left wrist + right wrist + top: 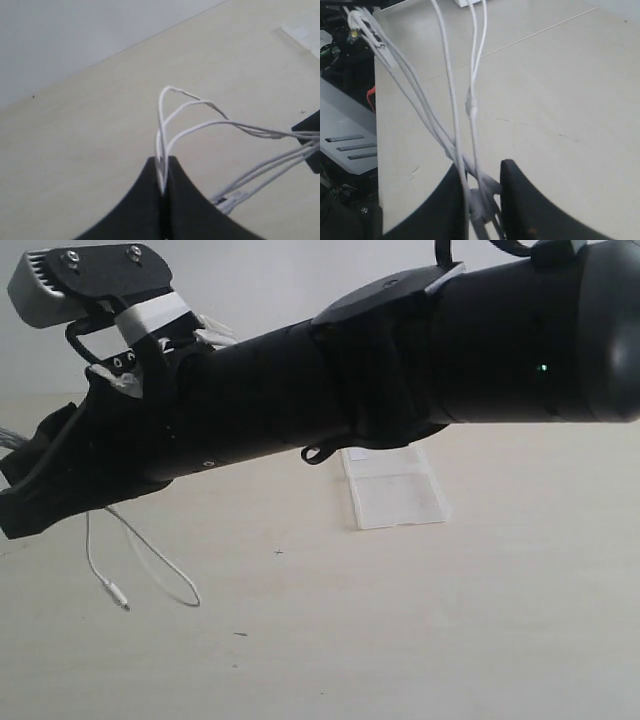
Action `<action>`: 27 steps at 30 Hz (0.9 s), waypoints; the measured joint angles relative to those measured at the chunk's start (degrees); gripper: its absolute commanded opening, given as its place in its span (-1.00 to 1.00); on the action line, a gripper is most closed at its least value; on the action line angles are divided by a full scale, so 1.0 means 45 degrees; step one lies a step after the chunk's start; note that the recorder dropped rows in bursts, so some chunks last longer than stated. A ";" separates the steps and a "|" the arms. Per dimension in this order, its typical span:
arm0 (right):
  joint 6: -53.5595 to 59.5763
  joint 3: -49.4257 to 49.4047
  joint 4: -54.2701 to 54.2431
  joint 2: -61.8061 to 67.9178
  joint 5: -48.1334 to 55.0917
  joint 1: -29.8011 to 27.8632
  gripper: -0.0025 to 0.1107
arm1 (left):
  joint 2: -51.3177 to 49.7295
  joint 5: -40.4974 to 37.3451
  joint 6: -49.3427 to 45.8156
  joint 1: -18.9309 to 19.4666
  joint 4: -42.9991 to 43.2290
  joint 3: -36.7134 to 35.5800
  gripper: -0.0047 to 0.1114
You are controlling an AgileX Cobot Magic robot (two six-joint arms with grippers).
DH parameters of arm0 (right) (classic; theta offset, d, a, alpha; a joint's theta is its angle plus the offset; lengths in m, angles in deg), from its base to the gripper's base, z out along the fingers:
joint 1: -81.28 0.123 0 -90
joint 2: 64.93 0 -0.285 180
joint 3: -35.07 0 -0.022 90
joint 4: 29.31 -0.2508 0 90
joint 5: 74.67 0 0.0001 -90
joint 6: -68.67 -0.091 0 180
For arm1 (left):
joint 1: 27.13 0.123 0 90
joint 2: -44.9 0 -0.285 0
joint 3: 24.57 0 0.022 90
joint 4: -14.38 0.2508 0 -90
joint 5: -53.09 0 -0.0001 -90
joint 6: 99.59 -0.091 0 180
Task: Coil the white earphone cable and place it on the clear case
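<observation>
**White earphone cable during coiling.** The white earphone cable [172, 90] runs in several strands between 2 tools above the table [450, 620]. It is well apart from the clear case [395, 495], which lies flat and bare farther back. The left tool [161, 167] has its fingers pressed together, pinching about 3 strands that rise from it in narrow loops. The right tool [482, 175] is narrowed to a slim gap, with a bundle of strands and a small white lump running between its fingers. It appears to clamp them, though the contact itself is hard to make out. Handling: the cable is very light, thin and limp, and holds no shape of its own. Its loops are likely to spring open or slide apart once a grip lets go. The best hold is therefore across the gathered bundle where all strands cross, not on 1 strand or on an earbud. Views compared: only the exterior view shows the case and a free tail of cable drooping to the table and ending in the plug [115, 592], but there the right arm [400, 360] hides its own grip and the left one is out of frame. Only the left wrist view shows the pinch and the taut run toward the other tool. Only the right wrist view shows the inline piece [471, 107] on 1 strand.
</observation>
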State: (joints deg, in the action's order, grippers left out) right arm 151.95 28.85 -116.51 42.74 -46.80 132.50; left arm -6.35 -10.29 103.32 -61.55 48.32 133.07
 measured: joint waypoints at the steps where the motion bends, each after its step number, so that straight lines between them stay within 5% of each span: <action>1: -0.0105 0.0000 0.0096 -0.0035 0.0042 0.0000 -0.96 | 0.0000 -0.0032 0.0000 0.0000 0.0027 -0.0048 -0.92; 10: -0.0602 0.0000 0.0437 -0.0368 0.0386 0.0000 -0.96 | 0.0000 0.0051 0.0354 0.0000 -0.0071 -0.0745 -0.83; 18: -0.0808 0.0000 0.0496 -0.0421 0.0461 0.0000 -0.96 | 0.0000 0.0406 0.0559 0.0000 -0.0526 -0.0792 0.11; 27: -0.0858 0.0000 0.0496 -0.0421 0.0479 0.0000 -0.96 | 0.0000 0.0222 0.0559 0.0000 -0.0552 -0.0792 0.15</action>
State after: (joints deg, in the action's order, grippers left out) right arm 148.09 28.85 -114.27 40.85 -44.64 132.50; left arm -6.35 -9.29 105.84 -61.55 45.84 129.51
